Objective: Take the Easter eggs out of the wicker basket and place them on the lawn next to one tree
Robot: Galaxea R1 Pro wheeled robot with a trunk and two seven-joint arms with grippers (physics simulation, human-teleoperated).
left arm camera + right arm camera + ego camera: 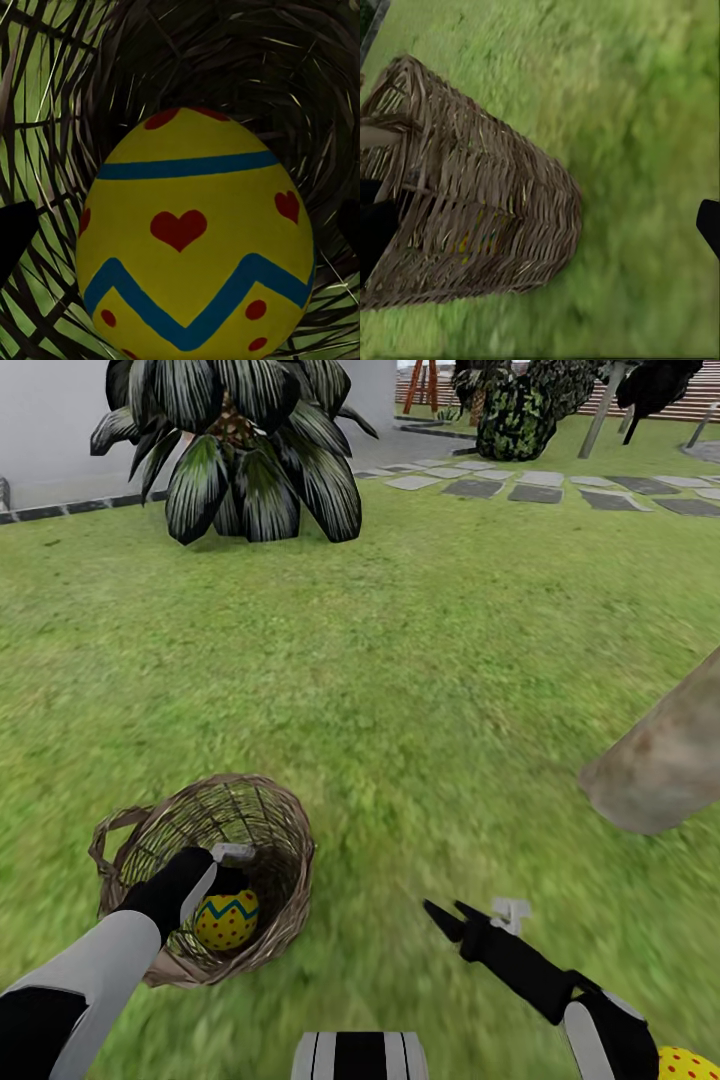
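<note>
The wicker basket (262, 830) sits on the lawn (420, 660) at the lower left. One yellow Easter egg (226, 920) with blue zigzag and red dots lies inside it. My left gripper (184, 225) reaches into the basket and is open, its dark fingertips (15, 240) either side of the egg (195, 240) with gaps showing. My right gripper (447, 913) hovers open over the grass to the basket's right; its wrist view sees the basket's woven side (495, 217). A second egg (690, 1063) lies on the grass at the bottom right, below the tree trunk (665, 760).
A short dark-fronded palm (240, 450) stands at the back left before a white wall (50, 420). Stone slabs (540, 485) and a shrub (515, 415) lie at the back right. Open grass stretches between the basket and the trunk. My base (360, 1057) shows at the bottom.
</note>
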